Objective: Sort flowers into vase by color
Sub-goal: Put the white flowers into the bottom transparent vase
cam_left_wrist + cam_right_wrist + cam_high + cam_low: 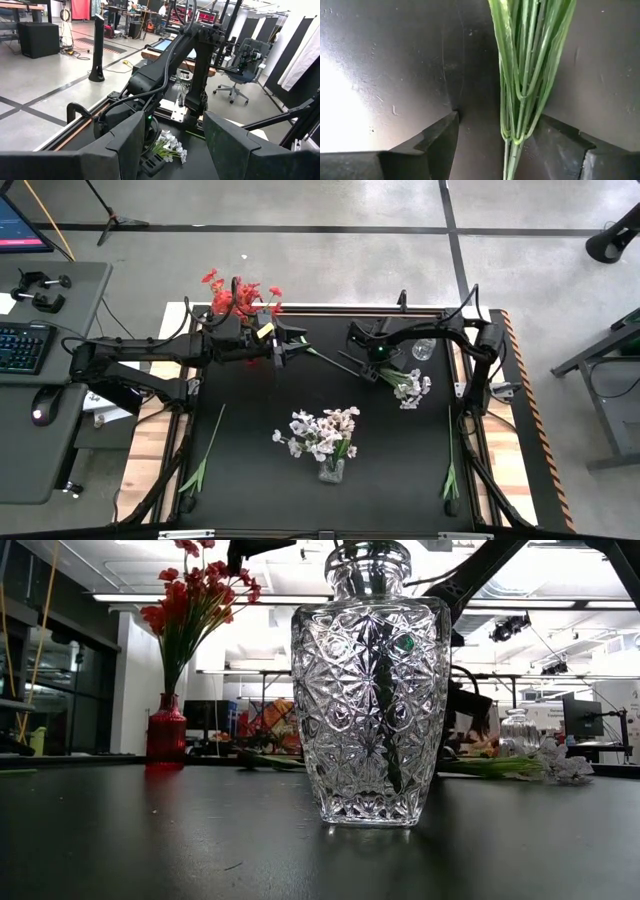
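Left gripper (283,346) beside red flowers (238,296), fingers apart, empty. Centre: white flowers (322,432) in vase (331,471). Right gripper (378,372) down over lying white spray (411,387), fingers wide astride green stems (522,75). Judged light, limp, crushable; best pinched mid-stem.

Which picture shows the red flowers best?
The low view: the red flowers stand whole in their red vase. The high view shows only their tops from above. Neither wrist view shows them.
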Tool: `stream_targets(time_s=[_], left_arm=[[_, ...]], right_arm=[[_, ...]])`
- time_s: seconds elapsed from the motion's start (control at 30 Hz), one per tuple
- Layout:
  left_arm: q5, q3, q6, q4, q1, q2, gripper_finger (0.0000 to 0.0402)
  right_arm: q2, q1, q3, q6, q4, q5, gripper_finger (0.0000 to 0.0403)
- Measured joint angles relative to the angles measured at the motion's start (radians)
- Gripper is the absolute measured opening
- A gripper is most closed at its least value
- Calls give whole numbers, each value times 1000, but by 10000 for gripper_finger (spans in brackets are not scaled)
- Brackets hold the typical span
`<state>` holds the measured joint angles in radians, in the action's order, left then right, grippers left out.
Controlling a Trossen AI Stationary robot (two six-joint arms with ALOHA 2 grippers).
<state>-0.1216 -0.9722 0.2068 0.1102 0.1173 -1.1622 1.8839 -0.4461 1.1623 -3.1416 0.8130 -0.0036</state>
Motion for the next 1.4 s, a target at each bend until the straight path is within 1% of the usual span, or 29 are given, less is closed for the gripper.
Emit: stream_targets(time_s=[0.17, 0.27, 0.43, 0.5, 0.6, 0.7, 0.9, 1.0, 1.4], left_arm=[[0, 0, 0, 0, 0, 0, 188], [2, 0, 0, 0, 0, 0, 188], [38, 0, -1, 0, 0, 0, 188], [40, 0, -1, -1, -1, 0, 188], [40, 0, -1, -1, -1, 0, 188], [40, 0, -1, -3, -1, 0, 188], [40, 0, -32, -7, 0, 0, 188], [40, 0, -53, -7, 0, 0, 188], [40, 0, -53, -36, 0, 0, 188]], right_arm=[[4, 16, 17, 31, 2, 11, 243], [5, 25, 19, 143, 10, 31, 243], [5, 27, 19, 374, 22, 52, 243], [5, 27, 20, 423, 32, 51, 243], [5, 28, 20, 411, 42, 38, 243], [6, 32, 20, 347, 28, 17, 243], [6, 51, 21, 213, 41, 32, 243], [6, 58, 21, 209, 49, 30, 243], [6, 61, 21, 218, 73, 29, 243]])
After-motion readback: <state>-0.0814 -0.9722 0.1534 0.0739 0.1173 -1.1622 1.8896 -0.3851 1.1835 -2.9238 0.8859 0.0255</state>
